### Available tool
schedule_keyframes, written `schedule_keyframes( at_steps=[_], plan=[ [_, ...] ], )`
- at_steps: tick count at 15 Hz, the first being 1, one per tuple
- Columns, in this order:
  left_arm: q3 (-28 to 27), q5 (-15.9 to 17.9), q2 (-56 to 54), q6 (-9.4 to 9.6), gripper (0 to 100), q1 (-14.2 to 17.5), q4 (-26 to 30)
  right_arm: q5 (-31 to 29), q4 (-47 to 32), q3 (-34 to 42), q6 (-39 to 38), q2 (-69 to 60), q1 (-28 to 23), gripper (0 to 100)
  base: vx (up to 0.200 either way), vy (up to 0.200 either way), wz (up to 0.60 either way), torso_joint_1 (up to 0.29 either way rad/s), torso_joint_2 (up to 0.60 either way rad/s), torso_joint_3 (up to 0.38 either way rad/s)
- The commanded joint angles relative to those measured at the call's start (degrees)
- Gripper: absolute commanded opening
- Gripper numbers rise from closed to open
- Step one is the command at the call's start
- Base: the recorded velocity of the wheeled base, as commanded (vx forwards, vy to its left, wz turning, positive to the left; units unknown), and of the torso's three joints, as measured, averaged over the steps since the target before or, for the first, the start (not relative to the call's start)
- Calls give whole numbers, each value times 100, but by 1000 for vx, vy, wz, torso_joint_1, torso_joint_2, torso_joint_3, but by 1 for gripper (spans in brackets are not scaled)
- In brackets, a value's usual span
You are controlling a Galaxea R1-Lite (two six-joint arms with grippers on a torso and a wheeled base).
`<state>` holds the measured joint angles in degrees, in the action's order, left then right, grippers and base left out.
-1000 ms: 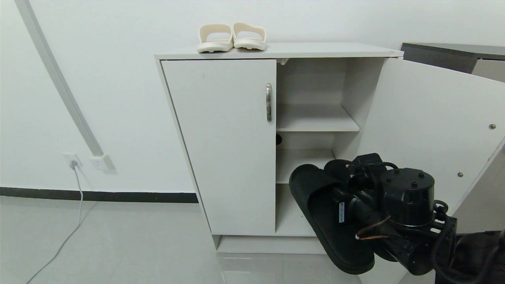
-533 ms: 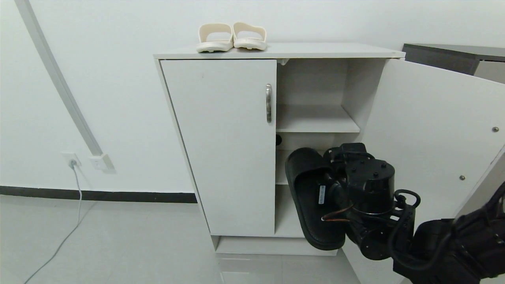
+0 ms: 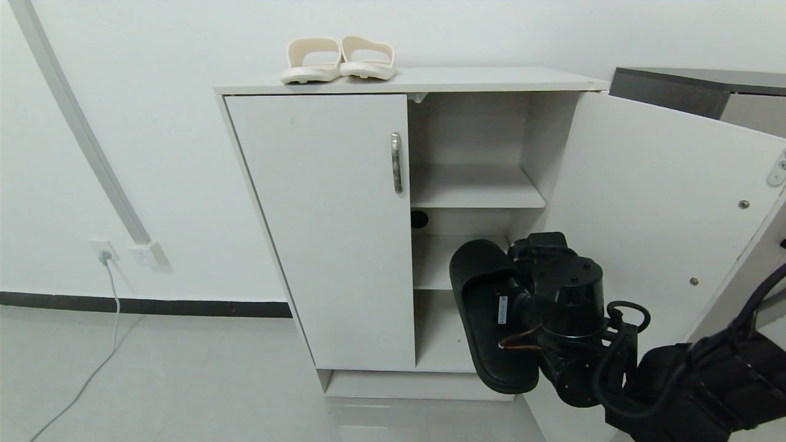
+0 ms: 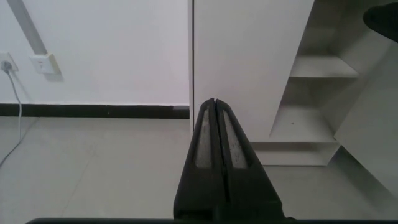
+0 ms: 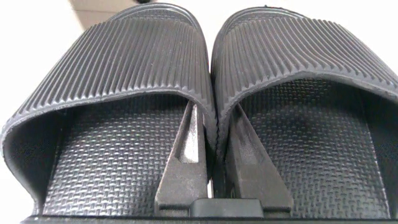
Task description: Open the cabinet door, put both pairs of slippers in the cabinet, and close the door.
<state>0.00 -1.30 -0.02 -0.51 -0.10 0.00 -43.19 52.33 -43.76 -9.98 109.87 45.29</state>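
Observation:
The white cabinet (image 3: 319, 233) has its right door (image 3: 651, 202) swung open and its left door shut. A cream pair of slippers (image 3: 338, 59) rests on the cabinet top. My right gripper (image 5: 213, 140) is shut on the black pair of slippers (image 3: 491, 319), one finger inside each slipper, pinching the two inner strap edges (image 5: 211, 81) together. The pair hangs toes up in front of the open lower compartment (image 3: 445, 331). My left gripper (image 4: 215, 106) is shut on nothing, low over the floor facing the cabinet (image 4: 249, 62).
Three bare shelves (image 3: 473, 187) show inside the open right half. A dark cabinet (image 3: 688, 89) stands behind the open door. On the left wall are a slanting conduit (image 3: 73, 123), an outlet (image 3: 103, 252) and a cable running down across the tiled floor (image 3: 153, 380).
The right arm has carried the black slippers toward the lower cabinet opening, turning them more upright. The head camera has shifted slightly, moving the cabinet leftward in view.

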Motion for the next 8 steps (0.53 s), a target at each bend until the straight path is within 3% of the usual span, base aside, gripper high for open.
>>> schedule_keyframes(
  at_steps=[1, 8],
  plan=[
    [0, -1, 11, -2, 0, 1, 0, 4, 5, 70, 5, 60, -82, 0, 0, 0, 0, 0, 0, 0],
    [0, -1, 11, -2, 0, 1, 0, 56, 5, 140, 5, 113, -574, 0, 0, 0, 0, 0, 0, 0]
  ],
)
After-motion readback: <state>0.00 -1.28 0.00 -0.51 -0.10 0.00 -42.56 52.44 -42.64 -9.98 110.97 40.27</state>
